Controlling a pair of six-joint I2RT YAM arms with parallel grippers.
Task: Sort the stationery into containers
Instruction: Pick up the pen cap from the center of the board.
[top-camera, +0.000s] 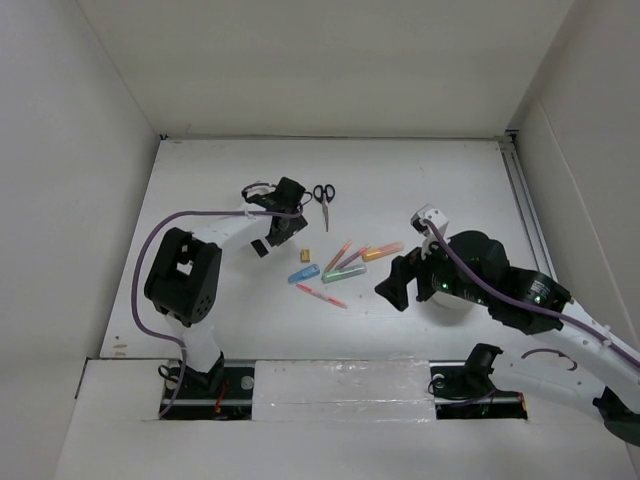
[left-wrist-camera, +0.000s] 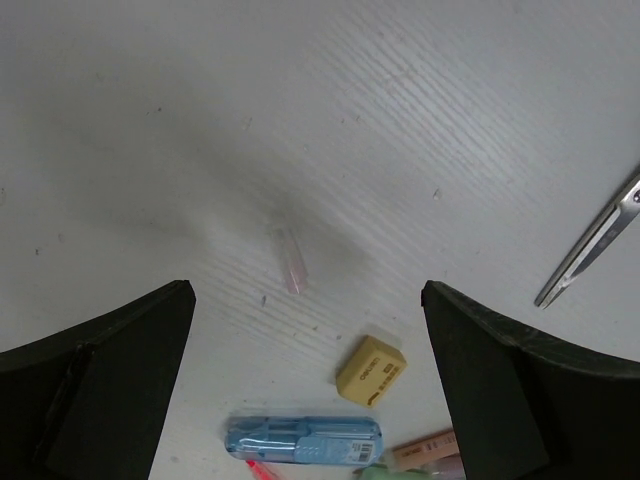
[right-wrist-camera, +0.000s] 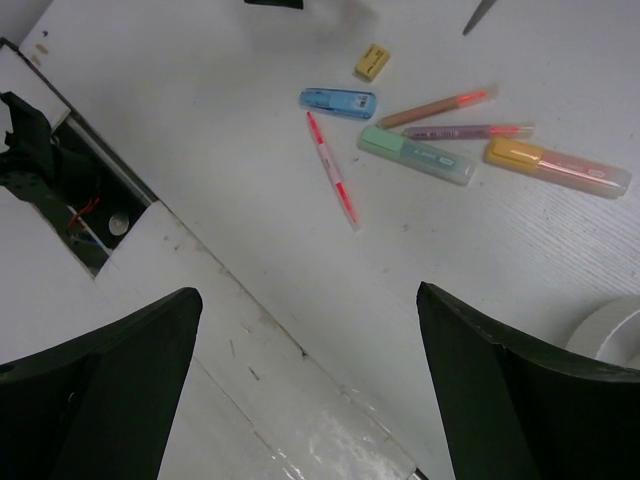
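Observation:
The stationery lies loose mid-table: black-handled scissors (top-camera: 323, 193), a yellow block (top-camera: 307, 253), a blue marker (top-camera: 304, 273), a green marker (top-camera: 343, 274), an orange marker (top-camera: 382, 251), a red pen (top-camera: 321, 296) and two thin pens (top-camera: 343, 257). My left gripper (top-camera: 284, 232) hovers open, left of the scissors. In its wrist view the left gripper (left-wrist-camera: 305, 330) frames the yellow block (left-wrist-camera: 372, 370) and the blue marker (left-wrist-camera: 303, 440) on the table. My right gripper (top-camera: 395, 283) is open and empty, right of the pens. The white cup (top-camera: 450, 302) is mostly hidden under the right arm; its rim (right-wrist-camera: 610, 330) shows in the right wrist view.
A small clear pinkish cap (left-wrist-camera: 292, 262) lies on the table ahead of the left fingers. A scissor blade (left-wrist-camera: 595, 245) reaches in at the right. A slot with cables (right-wrist-camera: 85, 215) opens at the table's near edge. White walls enclose the table.

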